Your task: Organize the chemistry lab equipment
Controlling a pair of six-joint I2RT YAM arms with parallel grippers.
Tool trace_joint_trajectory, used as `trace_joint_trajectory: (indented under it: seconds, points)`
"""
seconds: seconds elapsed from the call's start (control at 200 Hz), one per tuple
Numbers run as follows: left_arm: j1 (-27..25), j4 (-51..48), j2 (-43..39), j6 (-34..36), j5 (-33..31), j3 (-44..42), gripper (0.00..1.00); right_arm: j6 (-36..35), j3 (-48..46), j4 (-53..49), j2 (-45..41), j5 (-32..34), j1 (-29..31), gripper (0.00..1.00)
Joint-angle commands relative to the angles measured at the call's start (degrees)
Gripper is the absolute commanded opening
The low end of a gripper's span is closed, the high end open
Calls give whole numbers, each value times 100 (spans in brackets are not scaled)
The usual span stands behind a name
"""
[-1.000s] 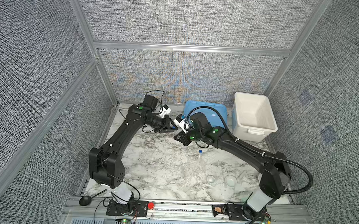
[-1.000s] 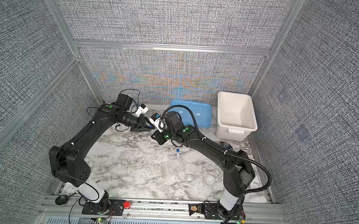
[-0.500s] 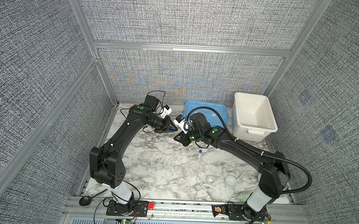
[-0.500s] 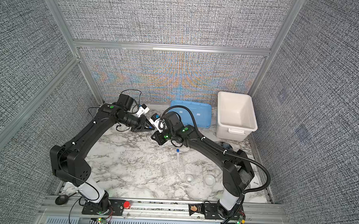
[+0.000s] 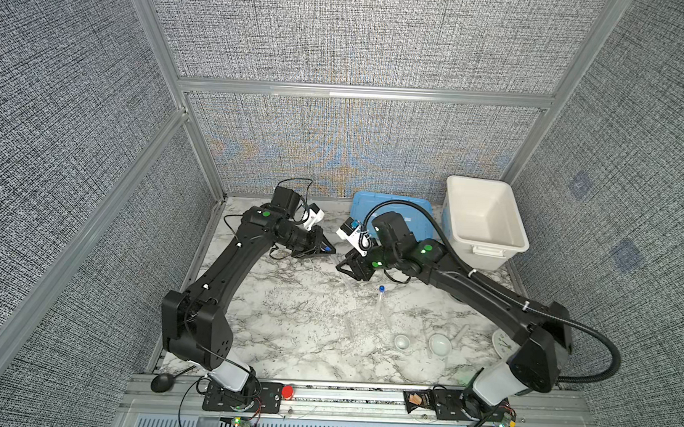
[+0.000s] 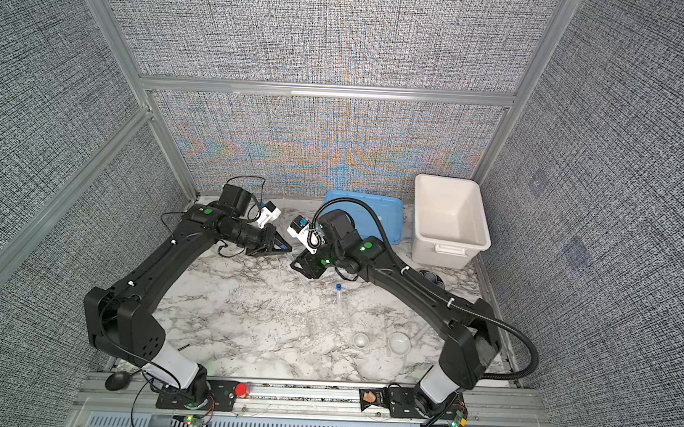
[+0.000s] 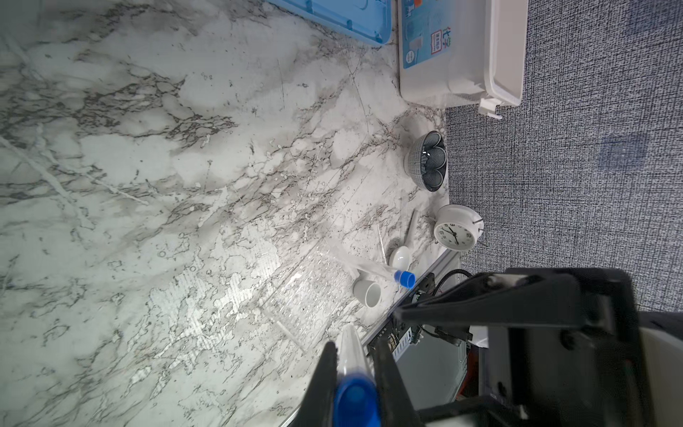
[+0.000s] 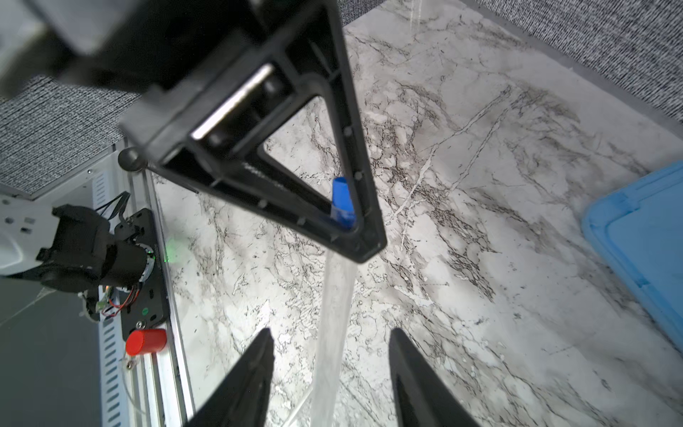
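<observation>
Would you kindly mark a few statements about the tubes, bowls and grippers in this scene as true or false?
1. The left gripper is shut on a blue-capped tube. True.
2. The right gripper clamps that same tube. False: its jaws stand open, one on each side of the tube, apart from it.
3. The bowls lie inside the white bin. False: they sit on the table; the bin looks empty.
4. A second capped tube is held by neither gripper. True.
</observation>
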Motion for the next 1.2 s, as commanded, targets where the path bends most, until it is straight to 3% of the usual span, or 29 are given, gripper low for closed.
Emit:
trace_joint_trajectory:
  seconds: [0.0,0.29,0.425,0.59,0.895,1.195]
  points:
    - [-113,223,-107,129,-332,-79,14,-383,-243,-153,-447,52,-51,60]
    - [-862,530,-376,731,-1430,-592,14,-121,-1286,1068,-2185,1995,-463,71]
    - [-1449,912,-473,1037,-2093,-828,13,-194,-2006,2104,-3014,2006,-662,83]
    - [-1955,1134,-424,1284,-2439,-910,13,23,-2546,2949,-3356,2893,-777,92]
    - [-2356,1391,-821,2093,-3042,-1394,14,312,-2678,2782,-3564,2969,-997,93]
    - [-2361,2187,-1213,1992,-2627,-2121,14,331,-2637,2688,-3548,3049,-1013,94]
